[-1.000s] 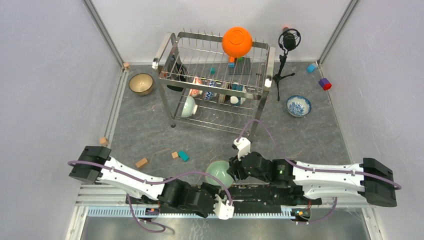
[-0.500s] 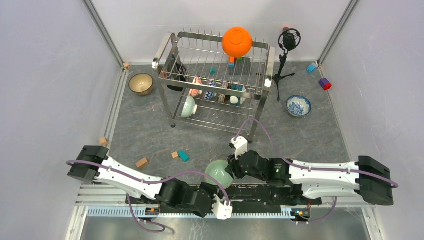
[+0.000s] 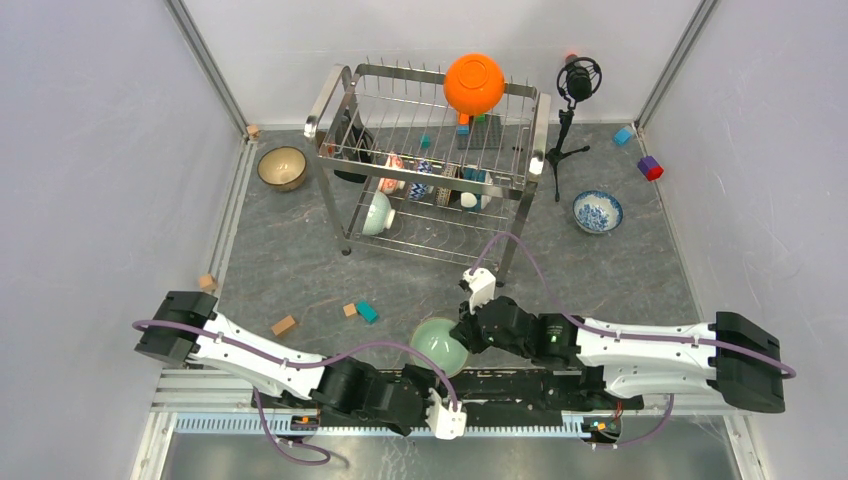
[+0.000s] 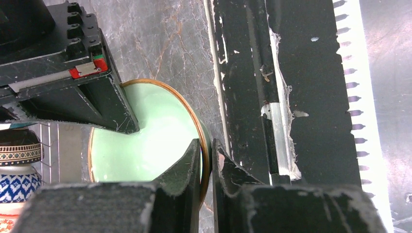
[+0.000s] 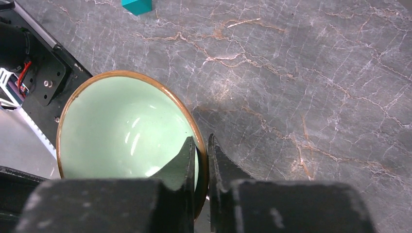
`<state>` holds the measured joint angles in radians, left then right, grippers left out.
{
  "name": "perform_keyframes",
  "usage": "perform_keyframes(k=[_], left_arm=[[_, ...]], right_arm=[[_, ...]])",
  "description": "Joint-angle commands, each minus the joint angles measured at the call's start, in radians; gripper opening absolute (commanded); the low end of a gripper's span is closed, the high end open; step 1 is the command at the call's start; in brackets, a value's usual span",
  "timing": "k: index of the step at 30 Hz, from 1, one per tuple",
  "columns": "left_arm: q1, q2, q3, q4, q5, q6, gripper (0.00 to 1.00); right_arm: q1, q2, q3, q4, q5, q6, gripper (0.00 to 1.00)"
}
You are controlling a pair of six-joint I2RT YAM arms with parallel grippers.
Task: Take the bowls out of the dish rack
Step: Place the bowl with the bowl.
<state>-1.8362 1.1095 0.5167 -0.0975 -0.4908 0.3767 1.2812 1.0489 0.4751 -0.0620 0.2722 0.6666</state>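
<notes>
A pale green bowl with a brown rim is held near the table's front edge between both arms. My left gripper is shut on its near rim. My right gripper is shut on its right rim, one finger inside the bowl and one outside. The dish rack stands at the back. An orange bowl sits on its top tier, another pale green bowl is on its lower tier, and patterned bowls stand between.
A brown-gold bowl sits left of the rack, and a blue-and-white bowl to its right. A black microphone stand stands by the rack's right end. Small blocks lie about, among them a teal one and a wooden one.
My right gripper has moved slightly left onto the green bowl's rim and closed on it. The left gripper has kept its hold on the bowl.
</notes>
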Motion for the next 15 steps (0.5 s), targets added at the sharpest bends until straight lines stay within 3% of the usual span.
perform_keyframes(k=[1, 7, 15], left_arm=[[-0.007, -0.015, 0.014, 0.076, -0.062, 0.039, 0.02], [-0.008, -0.009, 0.017, 0.084, -0.078, 0.036, 0.02], [-0.009, -0.025, -0.004, 0.136, -0.110, 0.023, 0.17]], right_arm=[[-0.003, -0.001, 0.033, -0.002, -0.004, -0.011, 0.03], [-0.005, -0.021, 0.024, 0.002, 0.005, -0.002, 0.00], [-0.005, -0.063, 0.008, 0.002, 0.015, 0.006, 0.00]])
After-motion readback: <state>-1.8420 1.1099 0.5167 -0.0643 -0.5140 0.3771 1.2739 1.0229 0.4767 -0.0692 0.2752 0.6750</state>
